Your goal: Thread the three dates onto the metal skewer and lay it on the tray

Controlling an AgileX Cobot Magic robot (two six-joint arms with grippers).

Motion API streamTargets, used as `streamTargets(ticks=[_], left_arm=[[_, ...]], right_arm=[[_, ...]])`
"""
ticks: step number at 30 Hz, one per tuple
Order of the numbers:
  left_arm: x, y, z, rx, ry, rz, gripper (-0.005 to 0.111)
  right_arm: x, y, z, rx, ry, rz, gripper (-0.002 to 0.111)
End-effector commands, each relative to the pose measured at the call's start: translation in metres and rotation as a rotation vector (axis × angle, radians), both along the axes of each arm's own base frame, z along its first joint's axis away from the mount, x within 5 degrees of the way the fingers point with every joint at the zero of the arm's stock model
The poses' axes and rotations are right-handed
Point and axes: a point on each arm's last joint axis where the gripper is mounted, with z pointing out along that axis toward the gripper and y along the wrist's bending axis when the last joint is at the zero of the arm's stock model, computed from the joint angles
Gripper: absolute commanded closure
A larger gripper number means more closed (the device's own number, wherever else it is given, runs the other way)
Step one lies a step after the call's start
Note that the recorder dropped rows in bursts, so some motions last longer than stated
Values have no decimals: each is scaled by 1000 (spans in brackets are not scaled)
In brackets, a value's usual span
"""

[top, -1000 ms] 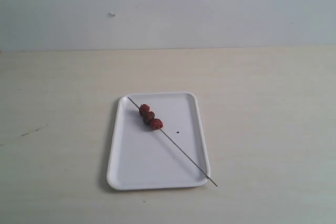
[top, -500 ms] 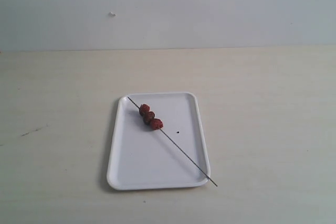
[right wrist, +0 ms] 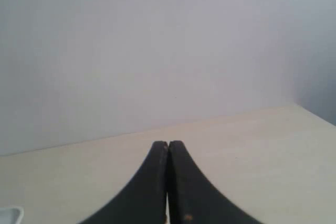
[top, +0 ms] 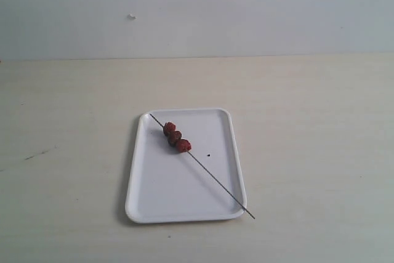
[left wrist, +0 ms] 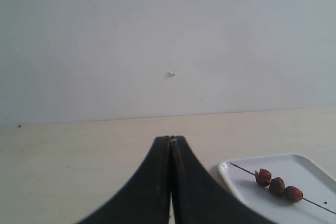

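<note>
The metal skewer (top: 215, 180) lies diagonally across the white tray (top: 154, 201). The three dates (top: 176, 138) are threaded on it, touching one another, near its far end. Its near tip overhangs the tray's front right corner, above the tabletop (top: 308, 152). Judged from this layout, the task appears complete. The rod is thin and stiff and probably smooth, so it would likely roll or slip in a pinch. Take hold on the bare length between the fruit and the near tip, not on the fruit. The dates look light, wrinkled and somewhat soft, and squeezing could deform them or slide them along the rod. The left tool (left wrist: 170, 139) is fully closed, jaws pressed together, holding nothing. The right tool (right wrist: 168, 142) is likewise closed and empty. The exterior view shows the whole tray and skewer but neither tool. The left wrist view shows one tray corner and the dates near its tool. The right wrist view shows only tabletop, wall (right wrist: 157, 51) and a white sliver at the frame edge, possibly the tray.
</note>
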Motion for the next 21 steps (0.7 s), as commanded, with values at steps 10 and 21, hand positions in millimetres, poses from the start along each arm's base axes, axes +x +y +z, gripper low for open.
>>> streamTargets(ticks=[10, 21], left_arm=[[0, 0, 0, -7, -3, -5, 107], [0, 0, 0, -7, -3, -5, 107]], right_arm=[[-1, -1, -1, -11, -1, -9, 108], [-1, -1, -1, -18, 0, -9, 108]])
